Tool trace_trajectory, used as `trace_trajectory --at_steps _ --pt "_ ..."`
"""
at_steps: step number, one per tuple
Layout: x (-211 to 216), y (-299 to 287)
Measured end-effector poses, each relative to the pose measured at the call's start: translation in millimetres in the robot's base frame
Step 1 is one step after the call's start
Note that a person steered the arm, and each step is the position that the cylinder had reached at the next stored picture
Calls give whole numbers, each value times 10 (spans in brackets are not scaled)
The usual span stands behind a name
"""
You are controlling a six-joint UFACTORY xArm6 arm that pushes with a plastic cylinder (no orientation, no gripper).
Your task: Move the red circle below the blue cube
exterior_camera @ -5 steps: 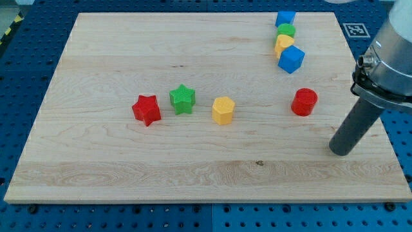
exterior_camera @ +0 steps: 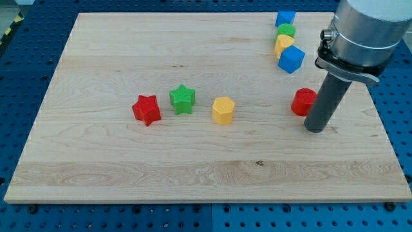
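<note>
The red circle (exterior_camera: 301,102) lies on the wooden board at the view's right, below the blue cube (exterior_camera: 291,59) with a gap between them. My tip (exterior_camera: 315,127) rests on the board just right of and slightly below the red circle, and the rod covers the circle's right edge. I cannot tell if they touch.
Above the blue cube, a yellow block (exterior_camera: 284,44), a green block (exterior_camera: 287,29) and a second blue block (exterior_camera: 285,17) form a column near the board's top edge. A red star (exterior_camera: 147,109), a green star (exterior_camera: 183,99) and a yellow hexagon (exterior_camera: 223,110) sit mid-board.
My tip has moved left and up from near the board's right edge to beside the red circle. The blocks have not visibly moved.
</note>
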State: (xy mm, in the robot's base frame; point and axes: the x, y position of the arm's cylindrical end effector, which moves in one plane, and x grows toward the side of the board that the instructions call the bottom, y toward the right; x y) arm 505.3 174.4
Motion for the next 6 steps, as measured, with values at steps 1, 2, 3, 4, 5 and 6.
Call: trace_trajectory --at_steps 1,2,3,4,5,6 --pt "-133 -1" --pt "-253 -1" --pt "-395 -1" --pt "-539 -1" --pt "-669 -1" --pt "-785 -1"
